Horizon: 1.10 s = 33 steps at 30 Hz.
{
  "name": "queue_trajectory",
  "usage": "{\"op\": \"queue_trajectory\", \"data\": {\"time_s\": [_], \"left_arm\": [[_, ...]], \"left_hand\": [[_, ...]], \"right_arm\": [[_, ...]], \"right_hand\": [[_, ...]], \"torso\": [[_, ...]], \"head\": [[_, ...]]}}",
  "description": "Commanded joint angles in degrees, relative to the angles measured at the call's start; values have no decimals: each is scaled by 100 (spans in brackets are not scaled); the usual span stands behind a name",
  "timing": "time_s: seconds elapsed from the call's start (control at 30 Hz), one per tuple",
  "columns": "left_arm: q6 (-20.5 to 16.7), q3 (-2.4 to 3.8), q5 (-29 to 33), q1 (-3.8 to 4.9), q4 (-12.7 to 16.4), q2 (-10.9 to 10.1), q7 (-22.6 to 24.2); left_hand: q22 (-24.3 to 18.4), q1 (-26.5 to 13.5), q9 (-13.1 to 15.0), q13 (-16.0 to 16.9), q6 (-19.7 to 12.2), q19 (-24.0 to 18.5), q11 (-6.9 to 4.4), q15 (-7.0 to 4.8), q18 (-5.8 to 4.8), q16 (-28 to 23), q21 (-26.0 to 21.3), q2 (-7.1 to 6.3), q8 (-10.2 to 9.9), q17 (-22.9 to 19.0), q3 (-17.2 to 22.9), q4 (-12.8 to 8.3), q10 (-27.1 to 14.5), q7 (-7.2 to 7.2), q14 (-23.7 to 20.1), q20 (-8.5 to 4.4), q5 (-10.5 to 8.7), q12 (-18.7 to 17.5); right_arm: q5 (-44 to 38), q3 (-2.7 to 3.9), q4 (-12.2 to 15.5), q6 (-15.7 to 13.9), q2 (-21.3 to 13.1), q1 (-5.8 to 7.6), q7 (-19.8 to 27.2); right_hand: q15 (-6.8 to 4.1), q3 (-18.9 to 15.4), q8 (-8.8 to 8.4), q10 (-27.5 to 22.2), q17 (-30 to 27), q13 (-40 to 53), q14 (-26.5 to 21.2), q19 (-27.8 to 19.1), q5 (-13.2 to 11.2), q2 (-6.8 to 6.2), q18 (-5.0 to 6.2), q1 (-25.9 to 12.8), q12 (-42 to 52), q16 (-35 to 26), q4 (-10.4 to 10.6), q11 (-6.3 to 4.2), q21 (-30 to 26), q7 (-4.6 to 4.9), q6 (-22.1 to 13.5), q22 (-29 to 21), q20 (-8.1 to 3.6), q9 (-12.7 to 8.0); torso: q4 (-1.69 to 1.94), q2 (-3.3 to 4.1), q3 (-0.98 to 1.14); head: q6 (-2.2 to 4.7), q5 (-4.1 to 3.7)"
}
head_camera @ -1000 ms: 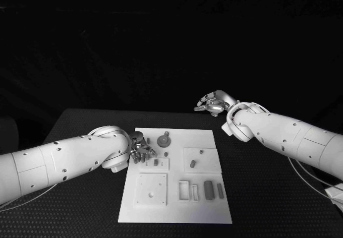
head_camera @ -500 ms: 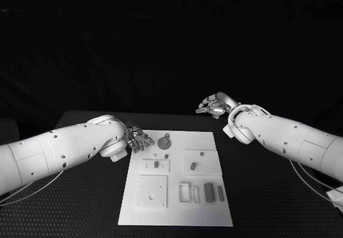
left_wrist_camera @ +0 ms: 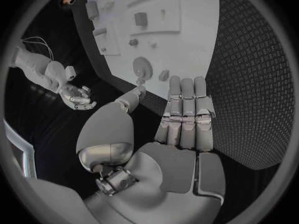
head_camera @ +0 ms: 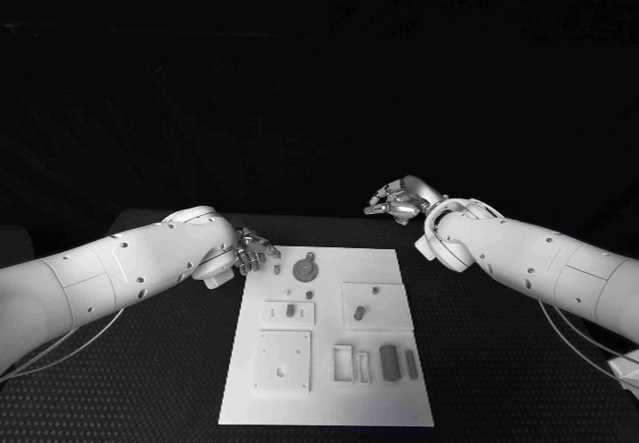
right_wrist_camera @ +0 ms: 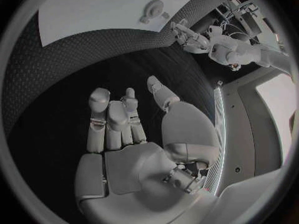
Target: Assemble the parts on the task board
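Head view shows the task board (head_camera: 333,332) lying in the middle of the black table (head_camera: 506,369), with the small parts spread over it: a round disc-shaped part (head_camera: 305,269) near the far edge, short pegs (head_camera: 359,308) on the raised square plates in the middle, and longer bars (head_camera: 388,363) near the front. The left hand (head_camera: 253,254) hovers at the far left corner of the board, just beside the disc-shaped part; the left wrist view shows its fingers (left_wrist_camera: 184,109) straight and side by side, holding nothing. The right hand (head_camera: 398,200) hangs well beyond the board's far right corner, over the table's far edge, with its fingers loosely curled and apart and nothing in them.

No part is gripped, so the step in hand appears to be an approach by the left hand toward a first pick, most likely the small peg close to its fingertips. The next move would call for lowering the left hand over that part and closing thumb and fingers around it without nudging the other parts nearby.
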Motion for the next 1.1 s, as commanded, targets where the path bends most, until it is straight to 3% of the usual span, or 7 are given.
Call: {"op": "queue_trajectory", "data": {"time_s": [0.03,0.17,0.43,0.67,0.9,1.1], "left_arm": [[117,2,-319,5,-186,124,106],[156,1,-319,0,-406,221,141],[304,1,-266,-28,-583,302,222],[397,-1,-269,-75,-708,392,284],[434,-2,-266,-173,-813,486,357],[468,-2,-238,-202,-837,514,403]], "left_hand": [[10,-34,-18,13,-42,38,35,-25,-21,29,-20,-59,-27,-11,1,56,-7,1,22,-3,-35,35],[14,-36,-25,18,-43,41,35,-26,-20,34,-23,-59,-27,-11,4,74,-7,1,22,-5,-46,41],[29,2,-37,30,-16,45,29,-30,-20,50,-30,-23,-12,-11,9,74,-9,-6,23,-8,-63,58],[69,92,-51,48,143,34,-1,-26,-28,75,-62,90,79,-19,-63,-20,-42,-43,-6,-5,-48,79],[84,127,-74,50,159,21,-1,-21,-32,81,-86,166,88,-27,-103,-85,-67,-46,-28,-1,-34,80],[96,141,-91,47,188,12,-5,-16,-35,83,-106,250,105,-39,-134,-135,-78,-52,-47,4,-14,80]], "right_arm": [[-26,3,-12,48,19,-2,38],[-26,3,-24,47,41,-4,40],[-25,3,-55,58,91,-4,35],[-25,3,-48,67,92,-4,32],[-25,3,-45,64,104,-4,35],[-25,3,-45,66,99,-4,31]], "right_hand": [[16,2,-20,-41,6,-5,-20,-6,6,43,389,-33,-11,-22,-24,1,-33,62,12,25,-44,1],[16,1,-21,-41,6,-6,-20,-5,6,44,389,-36,-11,-22,-22,1,-33,62,10,25,-44,1],[17,0,-24,-41,7,-7,-19,-5,6,43,389,-38,-10,-22,-24,2,-33,63,8,25,-44,1],[18,-1,-25,-41,8,-8,-19,-4,6,43,389,-40,-10,-22,-24,3,-34,63,8,26,-44,2],[18,0,-23,-40,8,-9,-18,-3,6,47,389,-39,-9,-22,-25,3,-34,63,12,26,-45,4],[18,0,-24,-40,9,-9,-18,-3,6,48,389,-39,-8,-22,-27,3,-34,63,13,27,-45,4]], "torso": [[-5,1,-5],[-19,4,-4],[-54,15,1],[-21,6,2],[-25,5,-1],[-27,7,-3]], "head": [[-8,-9],[23,-30],[50,-59],[43,-86],[43,-76],[35,-80]]}}
